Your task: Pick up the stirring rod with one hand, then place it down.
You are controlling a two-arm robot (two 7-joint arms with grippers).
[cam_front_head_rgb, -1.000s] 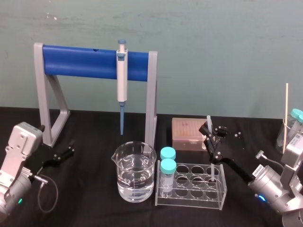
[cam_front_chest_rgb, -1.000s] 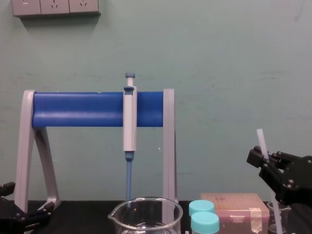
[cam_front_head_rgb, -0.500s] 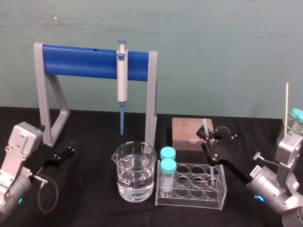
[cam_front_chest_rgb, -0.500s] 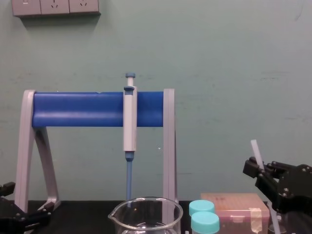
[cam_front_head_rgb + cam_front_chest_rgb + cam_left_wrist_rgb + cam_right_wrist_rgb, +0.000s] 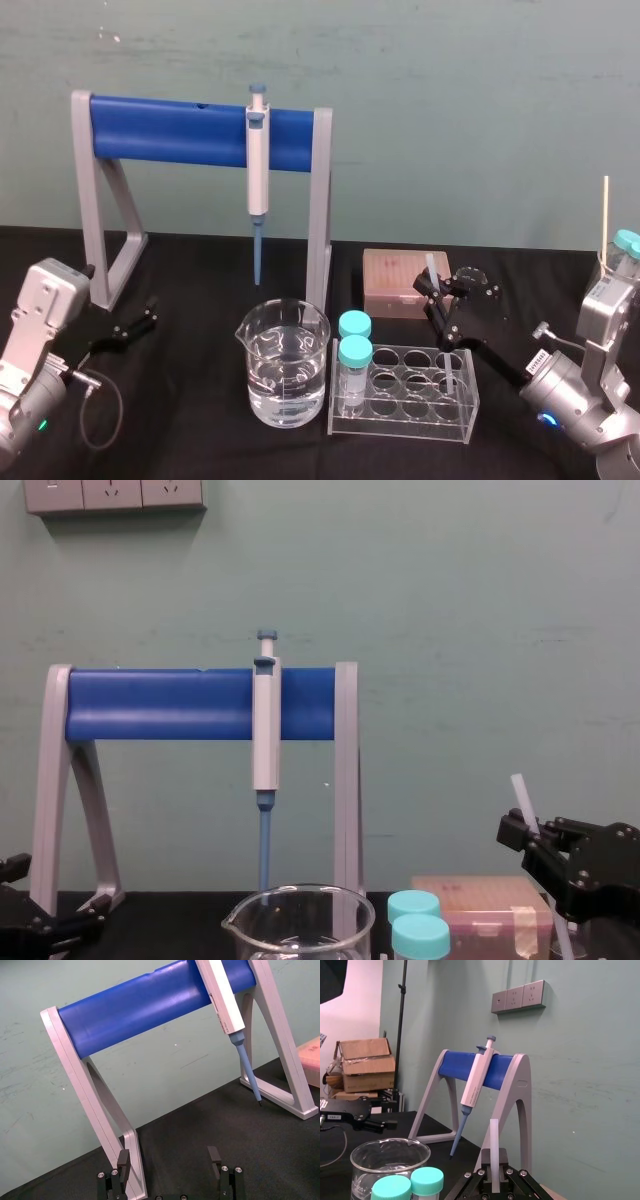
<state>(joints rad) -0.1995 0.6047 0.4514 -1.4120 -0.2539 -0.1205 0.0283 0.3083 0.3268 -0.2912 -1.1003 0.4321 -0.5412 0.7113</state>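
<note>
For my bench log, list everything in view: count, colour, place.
stand: one, blue bar on grey legs, back left
pipette: one, grey with blue tip, hanging on the stand
beaker: one, clear with water, front centre
rack: one, clear, right of the beaker
capped tubes: two, teal caps, rack's left end
box: one, brownish, behind the rack
stick: one, pale, far right
table: one, black
stirring rod: one, whitish, tilted, lower end in the rack
left claw: black, open, near the stand's left leg
right claw: black, shut on the stirring rod above the rack
</note>
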